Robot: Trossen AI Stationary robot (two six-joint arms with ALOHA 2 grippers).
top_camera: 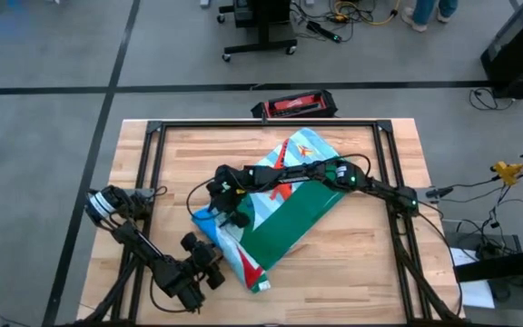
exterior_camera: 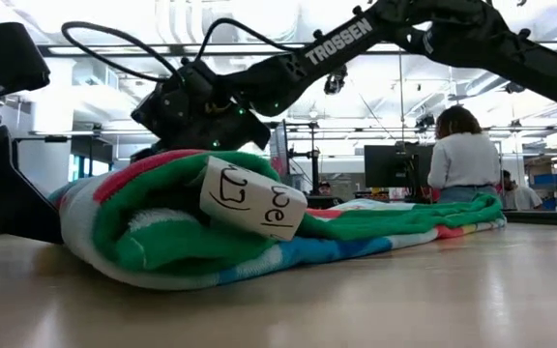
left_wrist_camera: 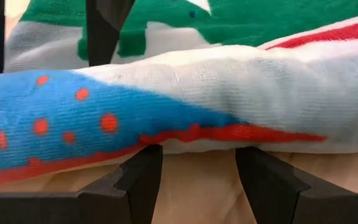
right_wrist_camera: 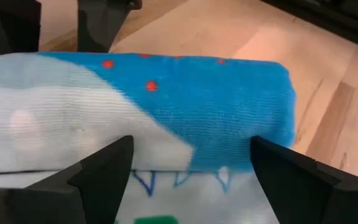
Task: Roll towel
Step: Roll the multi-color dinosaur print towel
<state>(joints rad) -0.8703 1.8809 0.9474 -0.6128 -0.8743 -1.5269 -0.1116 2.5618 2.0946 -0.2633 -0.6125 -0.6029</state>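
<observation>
The towel (top_camera: 284, 213) lies folded on the wooden counter (top_camera: 352, 263), slanting from the far middle toward the near left, with its near-left end partly rolled into a thick roll. In the low view the roll (exterior_camera: 162, 232) shows green, white, red and blue layers, and a white tag (exterior_camera: 251, 200) hangs off it. The right gripper (top_camera: 228, 207) reaches across the towel and sits over the roll, its fingers (right_wrist_camera: 104, 171) spread wide on either side of the blue rolled edge, not pinching it. The left gripper (top_camera: 209, 265) sits low at the near-left end just beside the roll, its fingers (left_wrist_camera: 142, 180) spread, with the cloth in front of them. Beyond the counter a person (exterior_camera: 464, 155) stands near a monitor.
</observation>
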